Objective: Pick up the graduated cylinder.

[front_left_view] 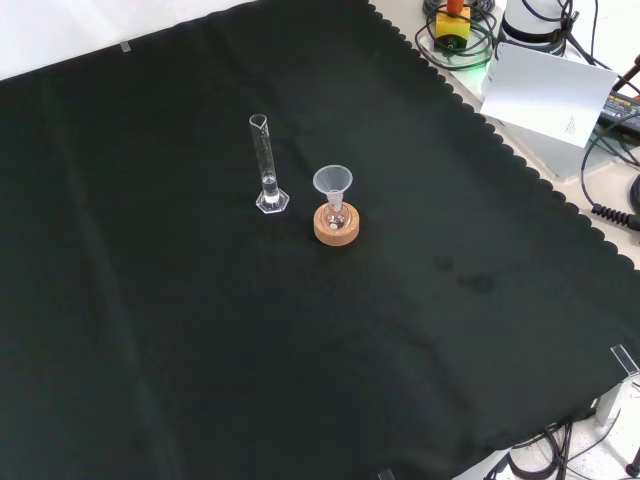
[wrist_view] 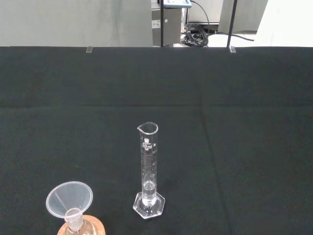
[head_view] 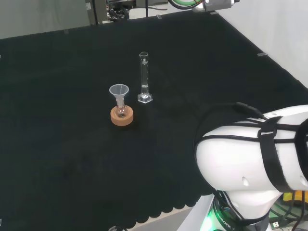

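Graduated cylinder [head_view: 144,77]: clear, tall and narrow, with a pouring lip at the top and a six-sided foot. It stands upright on the black cloth [head_view: 57,144] that covers the counter, near the middle of the cloth in the head view. Printed scale marks run down its wall in the wrist view [wrist_view: 148,169]. Nothing touches it.

Small flask [head_view: 121,110]: clear, round-bodied, seated in a cork ring [head_view: 121,117] that serves as its stand. A clear funnel [head_view: 119,91] sits upright in the flask's neck.

Placement: in the head view the flask and ring stand just beside the cylinder, to its left and a little nearer the camera, with a gap between them. In the front view the cylinder [front_left_view: 266,165] is to the left of the flask [front_left_view: 336,214], ring [front_left_view: 336,228] and funnel [front_left_view: 332,181], and slightly higher in the view.

Arm: a large white link [head_view: 250,159] with black straps and cable stands at the right of the head view, well apart from the glassware.

Fingers: whether they are apart or together cannot be told.
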